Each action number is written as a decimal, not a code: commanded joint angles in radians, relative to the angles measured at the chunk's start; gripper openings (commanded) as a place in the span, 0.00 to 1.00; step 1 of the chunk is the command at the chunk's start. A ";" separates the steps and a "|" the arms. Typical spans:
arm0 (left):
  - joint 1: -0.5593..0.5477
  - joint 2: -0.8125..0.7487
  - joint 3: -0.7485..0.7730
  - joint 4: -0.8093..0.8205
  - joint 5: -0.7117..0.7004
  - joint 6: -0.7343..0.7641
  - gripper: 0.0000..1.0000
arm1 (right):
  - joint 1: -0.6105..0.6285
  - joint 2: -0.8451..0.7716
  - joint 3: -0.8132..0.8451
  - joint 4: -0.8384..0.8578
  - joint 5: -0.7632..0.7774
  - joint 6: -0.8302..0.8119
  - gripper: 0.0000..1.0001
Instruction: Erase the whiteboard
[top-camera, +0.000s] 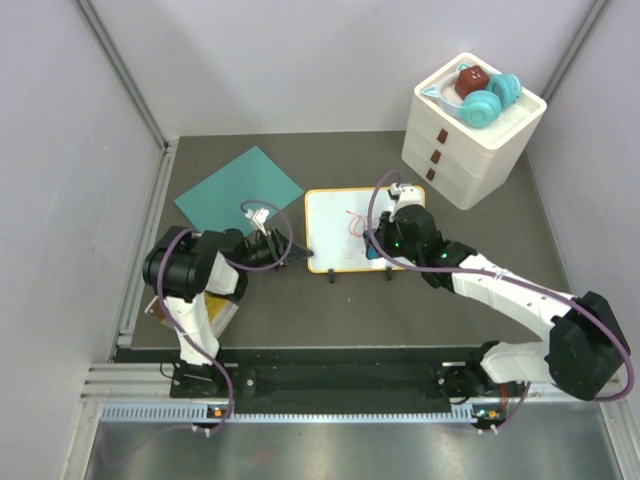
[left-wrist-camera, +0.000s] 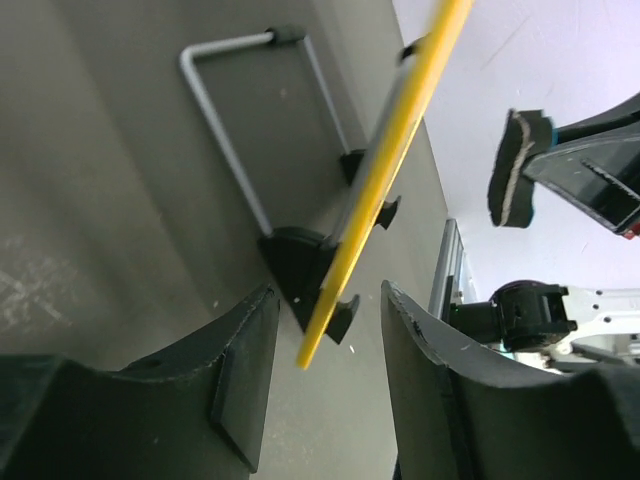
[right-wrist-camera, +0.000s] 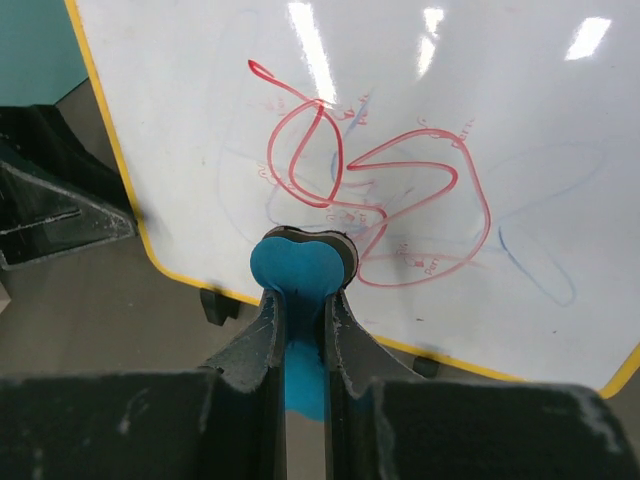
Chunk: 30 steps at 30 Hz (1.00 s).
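The whiteboard (top-camera: 340, 232) lies mid-table, white with a yellow frame and red scribbles (right-wrist-camera: 375, 190) near its centre. My right gripper (top-camera: 374, 248) is over the board's near right part, shut on a blue eraser (right-wrist-camera: 300, 262) whose dark felt edge meets the board just below the scribbles. My left gripper (top-camera: 297, 252) is at the board's left edge, open. In the left wrist view the board's yellow edge (left-wrist-camera: 385, 170) and a black foot (left-wrist-camera: 300, 265) stand between the open fingers (left-wrist-camera: 250, 360) without touching them. The eraser also shows there (left-wrist-camera: 515, 170).
A teal square sheet (top-camera: 238, 188) lies at the back left. A white drawer unit (top-camera: 465, 140) with teal round objects and a dark red block on top stands at the back right. A wire stand (left-wrist-camera: 225, 130) shows under the board. Grey walls enclose the table.
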 joint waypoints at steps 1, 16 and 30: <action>-0.002 0.040 0.019 0.209 0.002 -0.044 0.49 | -0.028 0.009 -0.010 0.059 -0.010 0.013 0.00; -0.013 0.170 0.085 0.409 0.083 -0.173 0.31 | -0.036 0.023 -0.033 0.082 0.006 0.020 0.00; -0.015 0.081 0.019 0.407 0.076 -0.108 0.14 | -0.036 0.055 -0.035 0.048 0.131 0.010 0.00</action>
